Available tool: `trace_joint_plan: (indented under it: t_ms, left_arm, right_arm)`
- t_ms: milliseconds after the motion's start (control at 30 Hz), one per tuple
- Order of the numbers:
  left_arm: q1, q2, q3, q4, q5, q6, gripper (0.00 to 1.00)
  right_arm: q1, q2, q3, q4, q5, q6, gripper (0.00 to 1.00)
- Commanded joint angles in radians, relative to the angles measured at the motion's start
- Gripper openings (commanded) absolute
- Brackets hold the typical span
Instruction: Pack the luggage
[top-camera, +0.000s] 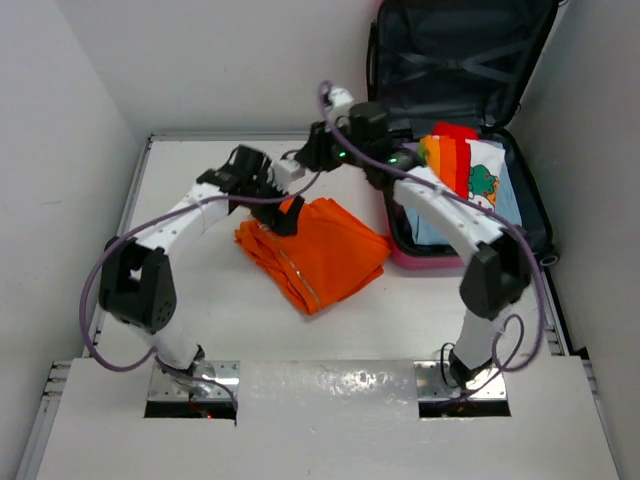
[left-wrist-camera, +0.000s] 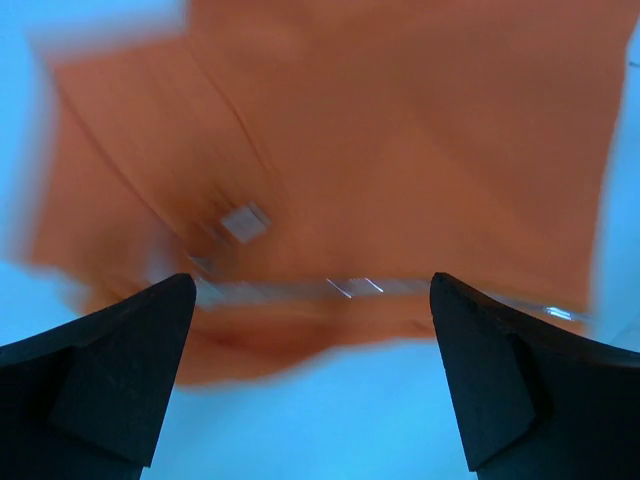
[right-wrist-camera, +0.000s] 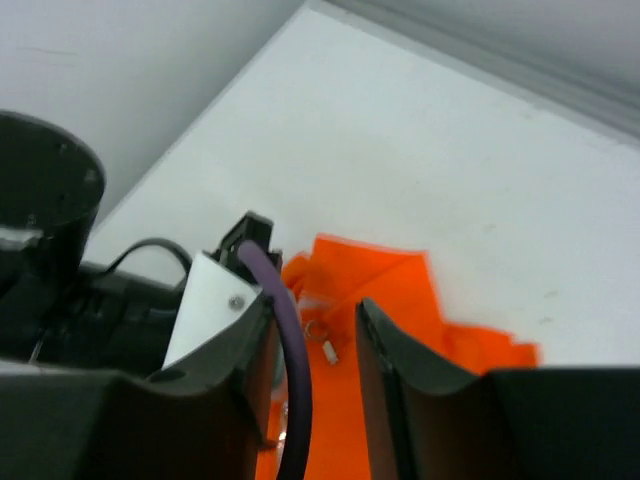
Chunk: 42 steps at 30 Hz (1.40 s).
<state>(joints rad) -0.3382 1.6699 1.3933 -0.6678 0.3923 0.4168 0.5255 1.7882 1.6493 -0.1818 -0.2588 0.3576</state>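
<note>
One luggage (top-camera: 450, 60) stands open at the far right of the surface (top-camera: 200, 320), folded clothes (top-camera: 470, 170) inside. Beside it lies an orange garment (top-camera: 320, 250), the left pincer (left-wrist-camera: 312, 290) spread wide just over it and the right pincer (right-wrist-camera: 315, 305) hovering nearby, narrowed but gripping nothing

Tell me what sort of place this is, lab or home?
Likely a robot lab test cell, not a home: a white table boxed in by bare white panels, two arms bolted at its near edge, and an open suitcase and orange garment staged as props.
</note>
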Motion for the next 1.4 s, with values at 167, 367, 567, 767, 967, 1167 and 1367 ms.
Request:
trace_joint_plan:
  t_ms: [167, 367, 567, 767, 967, 1167, 1367]
  left_arm:
    - [0.107, -0.202, -0.380, 0.174, -0.008, -0.900, 0.81]
    - [0.038, -0.099, -0.263, 0.154, -0.130, -0.585, 0.85]
    - [0.038, 0.068, -0.128, 0.171, -0.248, -0.307, 0.86]
    - [0.036, 0.137, -0.066, 0.336, -0.496, -0.038, 0.87]
    - [-0.030, 0.099, -0.165, 0.598, -0.631, 0.337, 0.87]
    - [-0.146, 0.077, -0.241, 0.747, -0.744, 0.648, 0.87]
    - [-0.171, 0.060, -0.232, 0.714, -0.747, 0.617, 0.87]
  right_arm:
    - [-0.033, 0.194, -0.172, -0.187, 0.261, 0.000, 0.20]
    - [-0.004, 0.122, -0.068, -0.083, -0.001, -0.047, 0.35]
    - [0.033, 0.062, 0.058, -0.276, -0.175, -0.094, 0.67]
    - [0.028, -0.018, 0.076, -0.430, -0.254, -0.098, 0.98]
    - [0.027, -0.053, 0.061, -0.413, -0.082, -0.057, 0.99]
    - [0.050, 0.043, 0.132, -0.429, 0.085, -0.020, 0.99]
    - [0.054, 0.085, 0.159, -0.415, 0.250, -0.022, 0.98]
